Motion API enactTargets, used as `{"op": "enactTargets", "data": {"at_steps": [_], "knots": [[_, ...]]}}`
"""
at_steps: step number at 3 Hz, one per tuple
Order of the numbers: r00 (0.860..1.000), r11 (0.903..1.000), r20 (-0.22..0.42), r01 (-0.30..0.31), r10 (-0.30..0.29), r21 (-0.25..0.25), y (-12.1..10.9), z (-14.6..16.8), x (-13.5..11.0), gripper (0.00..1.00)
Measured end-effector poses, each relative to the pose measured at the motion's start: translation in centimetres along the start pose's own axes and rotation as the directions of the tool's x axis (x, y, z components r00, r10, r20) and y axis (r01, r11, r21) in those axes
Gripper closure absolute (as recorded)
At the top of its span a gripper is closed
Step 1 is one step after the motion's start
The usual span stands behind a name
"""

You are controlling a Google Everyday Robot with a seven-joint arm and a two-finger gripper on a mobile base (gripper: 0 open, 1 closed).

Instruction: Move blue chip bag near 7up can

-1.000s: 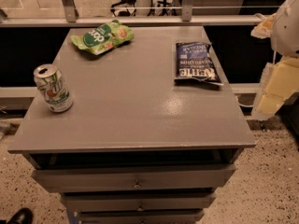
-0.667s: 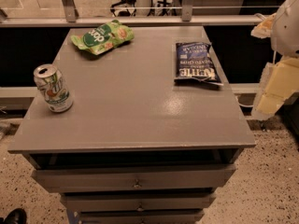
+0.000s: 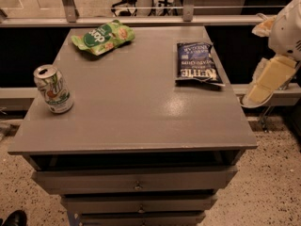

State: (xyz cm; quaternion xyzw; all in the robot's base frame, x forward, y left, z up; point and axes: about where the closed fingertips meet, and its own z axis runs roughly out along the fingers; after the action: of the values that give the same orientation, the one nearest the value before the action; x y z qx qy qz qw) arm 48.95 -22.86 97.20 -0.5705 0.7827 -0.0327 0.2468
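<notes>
**Chip bag and can found well apart on cabinet top; gripper off to the right**

The blue chip bag (image 3: 196, 63) is found lying flat in the upper right part of the grey cabinet top (image 3: 141, 117), near its right edge, with the white lettering turned toward the lower edge of the frame. Nothing is touching it.

The can (image 3: 53, 89) is seen standing upright at the left side of the frame, close to the left edge of the cabinet top, with its metal top showing. It is well apart from the blue chip bag, and bare surface lies between the two.

A green snack bag (image 3: 103, 36) is noted at the upper left of the surface, behind the can and apart from it.

The gripper (image 3: 268, 81) is located at the right edge of the frame, beyond the right side of the cabinet and clear of its surface. It is holding nothing that can be made out, and it is fully open.

Drawer fronts (image 3: 136, 180) are visible below the surface, above a speckled floor (image 3: 268, 187).
</notes>
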Motion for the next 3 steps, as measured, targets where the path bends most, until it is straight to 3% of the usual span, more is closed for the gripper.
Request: {"op": "enactTargets", "data": {"at_steps": [1, 2, 3], "knots": [[0.986, 0.9924, 0.114, -0.121, 0.118, 0.021, -5.8, 5.1, 0.8, 0.00], [0.956, 0.9721, 0.180, -0.235, 0.231, -0.002, -8.6, 8.7, 1.4, 0.00], [0.921, 0.9516, 0.244, -0.305, 0.305, -0.040, -9.9, 12.3, 1.3, 0.00]]}}
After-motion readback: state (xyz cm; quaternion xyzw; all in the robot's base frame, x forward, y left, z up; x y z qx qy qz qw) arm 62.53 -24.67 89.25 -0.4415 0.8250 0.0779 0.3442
